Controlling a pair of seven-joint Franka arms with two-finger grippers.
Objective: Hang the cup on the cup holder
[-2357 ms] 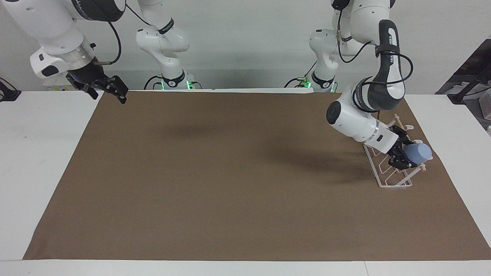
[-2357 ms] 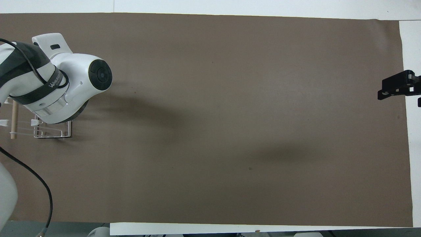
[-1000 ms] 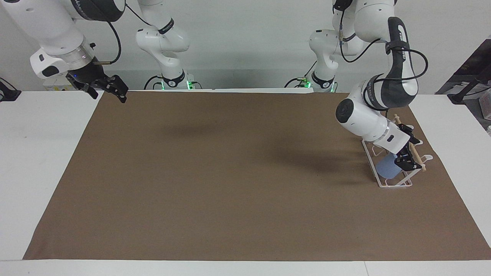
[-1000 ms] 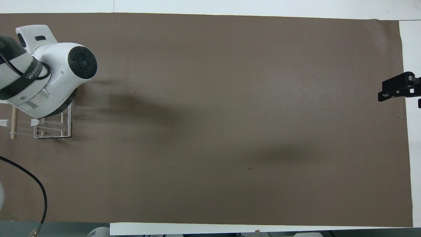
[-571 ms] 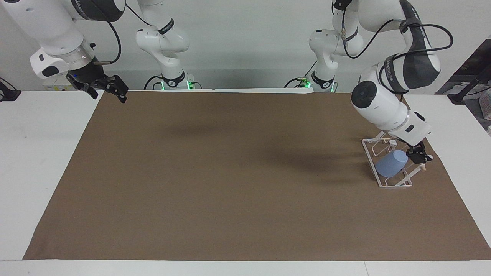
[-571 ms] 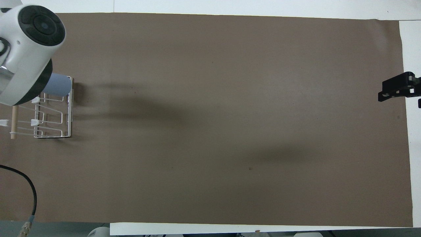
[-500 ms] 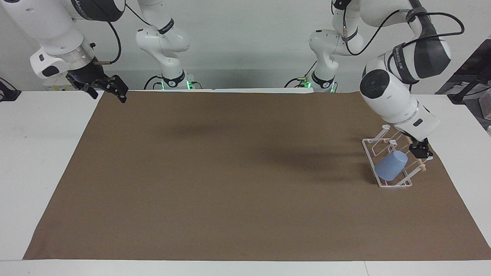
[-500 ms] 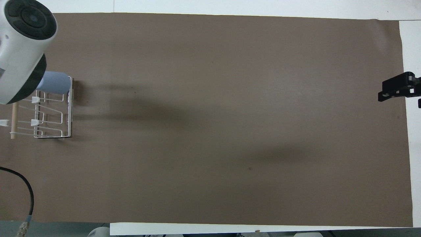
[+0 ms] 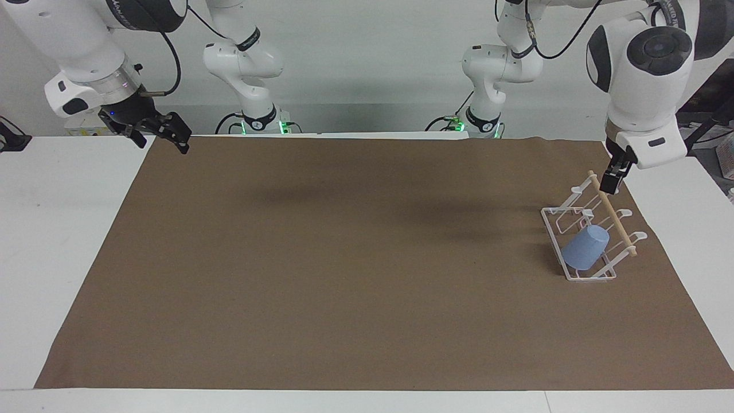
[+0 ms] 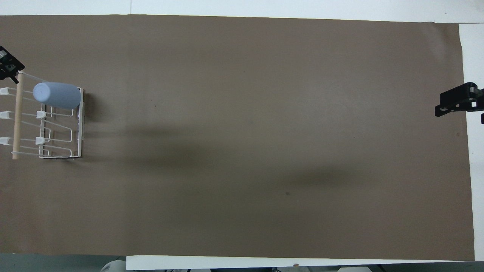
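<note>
The light-blue cup [image 9: 585,248] sits mouth-down and tilted on a slanted prong of the white wire cup holder [image 9: 615,217], at the rack's end farther from the robots. It shows in the overhead view [image 10: 56,95] beside the holder's wooden rod [image 10: 17,117]. The rack stands at the left arm's end of the table. My left gripper [image 9: 610,181] is raised in the air over the rack, apart from the cup and holding nothing; only its tip [image 10: 7,68] shows in the overhead view. My right gripper [image 9: 165,136] waits open and empty over the mat's edge at the right arm's end, and it shows in the overhead view [image 10: 459,101].
A brown mat [image 9: 355,275] covers most of the white table [image 9: 63,229]. The rack's other prongs [image 10: 56,139] hold nothing.
My left gripper let go of the cup on the prong, then rose and drew back from the rack. The cup stays on the rack. The right arm has not moved.
</note>
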